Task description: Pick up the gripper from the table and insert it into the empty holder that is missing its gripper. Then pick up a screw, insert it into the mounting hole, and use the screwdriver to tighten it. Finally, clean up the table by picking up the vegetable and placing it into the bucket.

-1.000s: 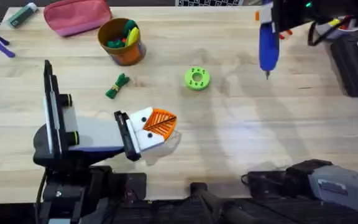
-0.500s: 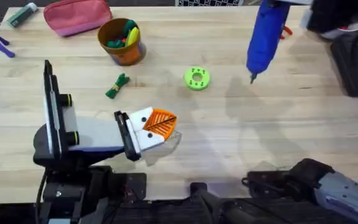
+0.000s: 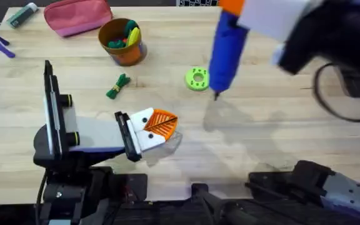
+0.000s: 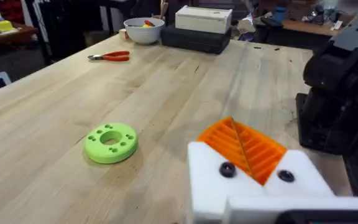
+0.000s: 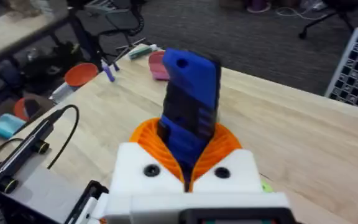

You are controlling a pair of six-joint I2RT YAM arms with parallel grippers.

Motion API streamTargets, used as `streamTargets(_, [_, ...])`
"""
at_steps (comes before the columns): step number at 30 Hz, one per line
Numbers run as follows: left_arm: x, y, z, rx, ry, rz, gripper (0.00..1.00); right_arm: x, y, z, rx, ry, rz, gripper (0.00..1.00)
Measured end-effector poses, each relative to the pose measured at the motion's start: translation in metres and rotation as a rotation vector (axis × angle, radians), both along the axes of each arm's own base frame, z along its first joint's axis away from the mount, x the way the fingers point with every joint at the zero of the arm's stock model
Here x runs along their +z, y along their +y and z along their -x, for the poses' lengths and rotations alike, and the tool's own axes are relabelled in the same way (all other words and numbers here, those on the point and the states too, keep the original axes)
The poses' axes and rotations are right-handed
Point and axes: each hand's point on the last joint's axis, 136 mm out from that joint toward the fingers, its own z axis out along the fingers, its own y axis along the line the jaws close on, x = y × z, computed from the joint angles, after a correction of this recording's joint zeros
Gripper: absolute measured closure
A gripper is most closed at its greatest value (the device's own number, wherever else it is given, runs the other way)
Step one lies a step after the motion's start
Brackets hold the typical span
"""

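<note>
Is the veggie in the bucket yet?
No. The vegetable lies on the table, apart from the bucket.

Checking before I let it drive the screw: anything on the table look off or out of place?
Nothing looks spilled or damaged. The vegetable lies loose on the table beside the bucket, not yet in it. The right gripper grips the screwdriver above the green disc.

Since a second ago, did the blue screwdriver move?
Yes. The screwdriver moved left and nearer, its tip now close beside the green disc, which stayed put.
</note>
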Motion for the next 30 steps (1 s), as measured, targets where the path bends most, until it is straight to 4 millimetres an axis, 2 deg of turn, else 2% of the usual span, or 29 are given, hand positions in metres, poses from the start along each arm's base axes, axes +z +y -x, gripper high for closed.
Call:
streamTargets(6, [0.000,0.000,0.000,0.000,0.000,0.000,0.981,-0.011,0.024,0.003,0.064,-0.041,-0.049,0.977])
streamTargets(11, [0.000,0.000,0.000,0.000,0.000,0.000,0.981,-0.001,0.043,0.014,0.180,-0.107,-0.106,0.977])
streamTargets(19, [0.000,0.000,0.000,0.000,0.000,0.000,0.981,0.017,0.076,0.044,0.444,-0.228,-0.162,0.977])
streamTargets(26, [0.000,0.000,0.000,0.000,0.000,0.000,0.981,0.003,0.116,0.056,0.666,-0.272,-0.150,0.977])
streamTargets(30, [0.000,0.000,0.000,0.000,0.000,0.000,0.981,-0.004,0.130,0.064,0.765,-0.300,-0.148,0.977])
